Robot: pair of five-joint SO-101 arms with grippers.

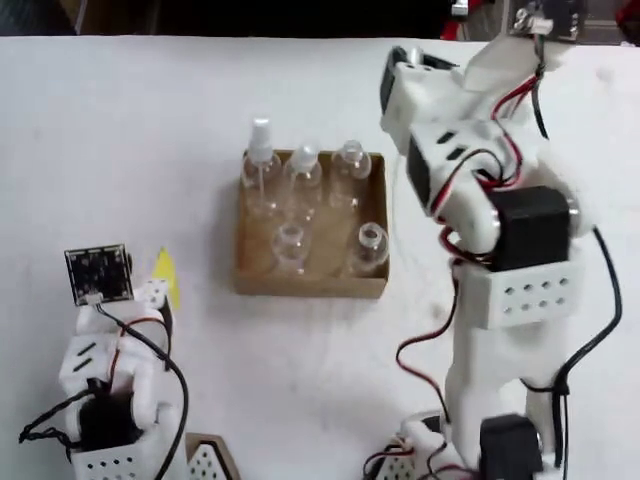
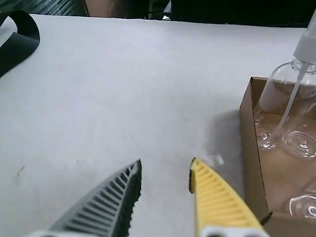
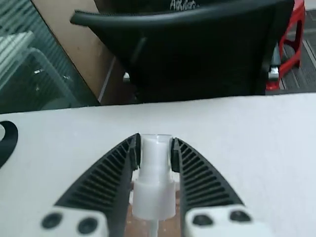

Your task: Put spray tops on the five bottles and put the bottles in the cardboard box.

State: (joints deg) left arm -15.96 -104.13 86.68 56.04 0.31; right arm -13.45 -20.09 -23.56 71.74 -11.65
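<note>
Room lies open on the bare table [image 1: 150, 130] left of the cardboard box [image 1: 310, 283], where all five bottles [image 1: 290, 245] stand. My left gripper [image 2: 165, 170] hangs beside the box wall, fingers partly apart, holding nothing. The right wrist view shows my right gripper [image 3: 154, 145] clamped on a spray top [image 3: 154, 190] toward the table's far edge; from above I cannot make out those fingers.
</note>
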